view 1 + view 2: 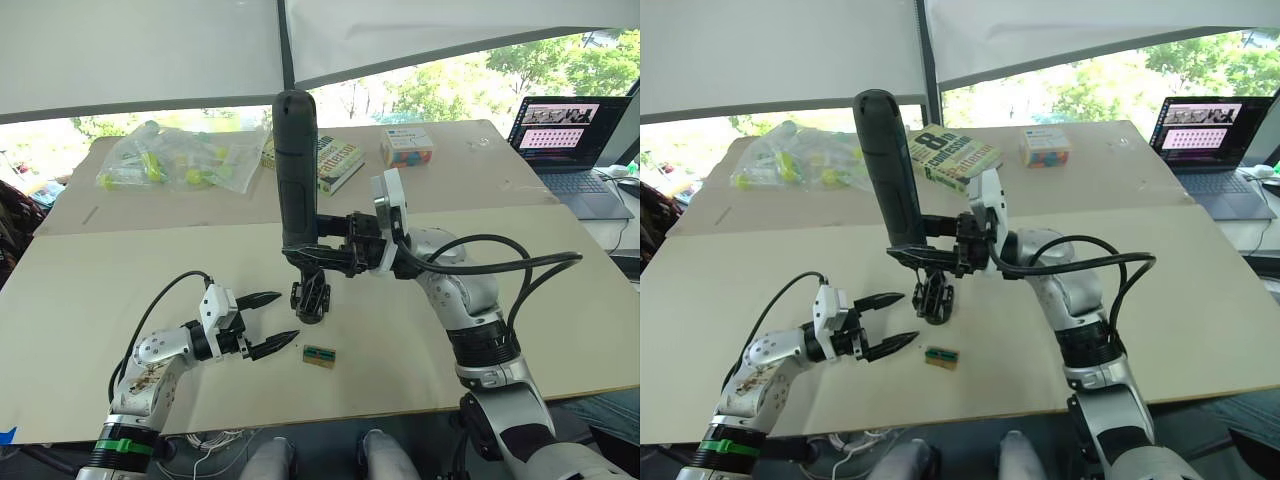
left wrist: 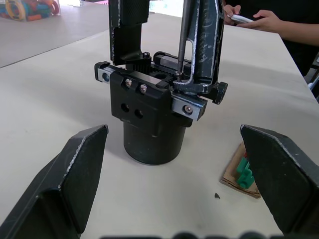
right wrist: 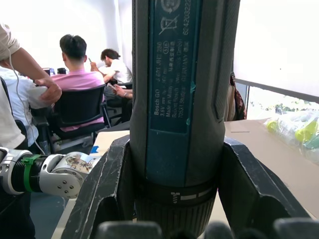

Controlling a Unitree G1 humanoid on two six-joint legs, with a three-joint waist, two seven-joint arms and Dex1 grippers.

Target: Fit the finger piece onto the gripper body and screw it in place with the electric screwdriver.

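Observation:
The electric screwdriver [image 1: 297, 160], a thick black cylinder, stands upright over the middle of the table, and my right gripper [image 1: 318, 256] is shut on its lower end. Its thin metal bit [image 2: 182, 35] comes down onto a screw on top of the gripper body [image 2: 149, 117], a small black block on a round base. A black finger piece [image 2: 205, 45] stands upright on the body right beside the bit. My left gripper [image 1: 288, 317] is open, just left of the body and not touching it, with its fingers [image 2: 79, 169] on either side.
A small tan-and-green block [image 1: 319, 355] lies close in front of the gripper body. A book [image 1: 335, 160], a colourful box [image 1: 407, 146] and clear plastic bags [image 1: 180, 160] lie at the back. A laptop [image 1: 570, 135] stands far right. A person's hands [image 2: 254, 17] rest at the table's edge.

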